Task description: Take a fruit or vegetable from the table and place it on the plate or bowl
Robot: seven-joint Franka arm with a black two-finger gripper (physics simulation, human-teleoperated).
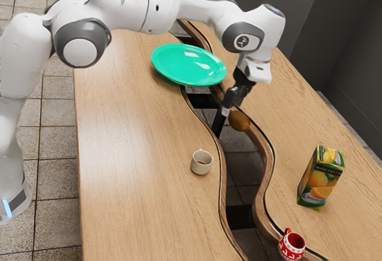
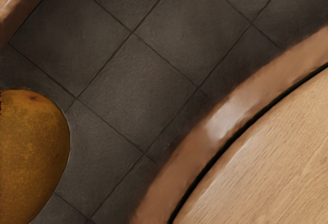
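A brown-orange oval fruit (image 1: 239,120) sits at the curved rim of the table on the exterior view's right, beside the gap between the two tables. My black gripper (image 1: 219,126) points down into that gap, just to the exterior view's left of the fruit and close against it. In the wrist view the fruit (image 2: 31,157) shows large off to one side of the hand, with dark floor tiles under the hand. A green plate (image 1: 188,64) lies further back on the left table, its edge reaching over the gap.
A small beige cup (image 1: 202,162) stands near the left table's wavy edge. An orange juice carton (image 1: 321,177) stands on the right table, and a red patterned mug (image 1: 291,245) sits at its near rim. The glossy brown table rim (image 2: 225,121) curves close to the hand.
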